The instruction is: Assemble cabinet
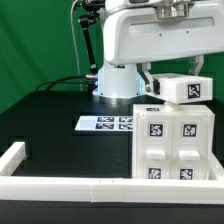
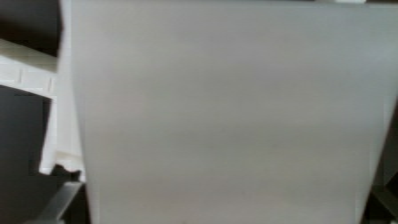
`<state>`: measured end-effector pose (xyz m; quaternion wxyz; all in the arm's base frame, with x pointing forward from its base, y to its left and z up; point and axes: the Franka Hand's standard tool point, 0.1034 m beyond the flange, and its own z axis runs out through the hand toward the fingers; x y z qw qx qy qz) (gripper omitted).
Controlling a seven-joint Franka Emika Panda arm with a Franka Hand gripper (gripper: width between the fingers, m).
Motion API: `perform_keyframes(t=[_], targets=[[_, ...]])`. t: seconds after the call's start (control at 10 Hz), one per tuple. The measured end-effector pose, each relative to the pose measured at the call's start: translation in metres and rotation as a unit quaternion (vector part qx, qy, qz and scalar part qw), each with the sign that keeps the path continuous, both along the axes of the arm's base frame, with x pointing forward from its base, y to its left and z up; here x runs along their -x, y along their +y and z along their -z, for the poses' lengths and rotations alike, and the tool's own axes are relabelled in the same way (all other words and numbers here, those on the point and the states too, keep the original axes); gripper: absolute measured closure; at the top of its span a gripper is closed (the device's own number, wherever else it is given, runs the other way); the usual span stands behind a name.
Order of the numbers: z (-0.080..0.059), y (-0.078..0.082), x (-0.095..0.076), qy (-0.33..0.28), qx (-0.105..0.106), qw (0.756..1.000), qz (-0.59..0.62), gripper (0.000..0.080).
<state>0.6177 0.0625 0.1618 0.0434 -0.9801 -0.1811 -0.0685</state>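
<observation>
Front, lower frame: border rail, corner turning up at lower left. Behind it, lower right: cabinet, upright, two tagged fronts fitted in. Tagged block at its top, slightly askew. Judged not yet seated, and that fit looks like the work left. Gripper: fingers seen around the block, closed on it and holding it. Wrist view: blank white panel fills it. Centre: marker board on black table, apart from the cabinet. Arm farthest, upper frame.
</observation>
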Motion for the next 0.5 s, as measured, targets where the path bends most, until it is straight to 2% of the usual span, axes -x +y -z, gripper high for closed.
perform_keyframes(t=[0.2, 0.5], targets=[[0.0082, 0.0019, 0.0015, 0.003, -0.001, 1.0, -0.005, 0.0243], [0.0097, 0.0005, -0.0012, -0.015, 0.0, 1.0, -0.015, 0.0243]])
